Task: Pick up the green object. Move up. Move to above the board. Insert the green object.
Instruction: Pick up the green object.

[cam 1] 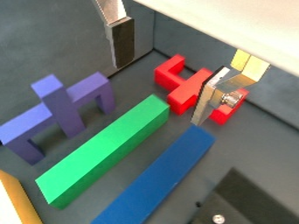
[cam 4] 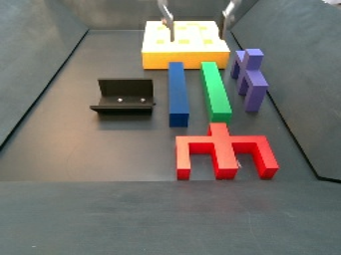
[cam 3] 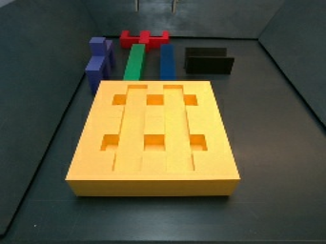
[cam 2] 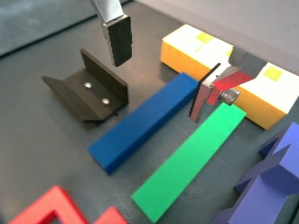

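**Nothing done yet: green bar on the floor, jaws apart above it**

Not yet picked up. Green bar (cam 4: 214,91) flat on the dark floor, just beside the blue bar (cam 4: 177,93) and parallel to it, purple piece (cam 4: 249,78) on its other side, red piece (cam 4: 224,153) beyond one end, board (cam 4: 158,46) beyond the other. Same lineup in a side view from the opposite end: green bar (cam 3: 133,61) behind the board (cam 3: 155,181), all six square holes empty, grooves bare.

Gripper (cam 2: 163,59) hanging above the floor with jaws wide apart and nothing between them; in both wrist views fingers (cam 1: 121,39) clear of every piece, no contact with the green bar (cam 1: 103,151). Seen only at the top edge of a side view, near the board's far end. Fixture (cam 2: 89,90) off to the blue bar's other side, out of the way.

Left, by the look of it: everything — descent onto the bar, closing across its narrow width, lift, carry above the board, insertion.
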You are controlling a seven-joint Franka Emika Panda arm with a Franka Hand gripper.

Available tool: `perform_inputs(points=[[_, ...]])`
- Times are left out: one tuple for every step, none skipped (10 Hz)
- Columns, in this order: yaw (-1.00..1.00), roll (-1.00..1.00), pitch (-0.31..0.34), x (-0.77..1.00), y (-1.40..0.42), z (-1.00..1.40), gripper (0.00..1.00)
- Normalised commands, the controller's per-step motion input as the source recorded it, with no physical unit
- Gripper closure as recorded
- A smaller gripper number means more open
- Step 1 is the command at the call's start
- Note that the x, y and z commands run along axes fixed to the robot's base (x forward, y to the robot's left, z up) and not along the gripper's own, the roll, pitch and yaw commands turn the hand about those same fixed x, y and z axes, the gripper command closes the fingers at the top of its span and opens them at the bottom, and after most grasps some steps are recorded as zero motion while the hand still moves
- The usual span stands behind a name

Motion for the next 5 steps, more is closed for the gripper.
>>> perform_inputs(points=[[0.0,0.0,-0.089,-0.13,-0.44,-1.0,0.0],[0.0,0.07,-0.106,-0.09,-0.33,-1.0,0.0],[0.01,0.11,-0.141,-0.04,-0.49,-0.94,0.0],[0.0,0.1,-0.203,0.0,-0.38,-0.85,0.0],[0.0,0.11,-0.233,-0.03,-0.29,-0.79,0.0]])
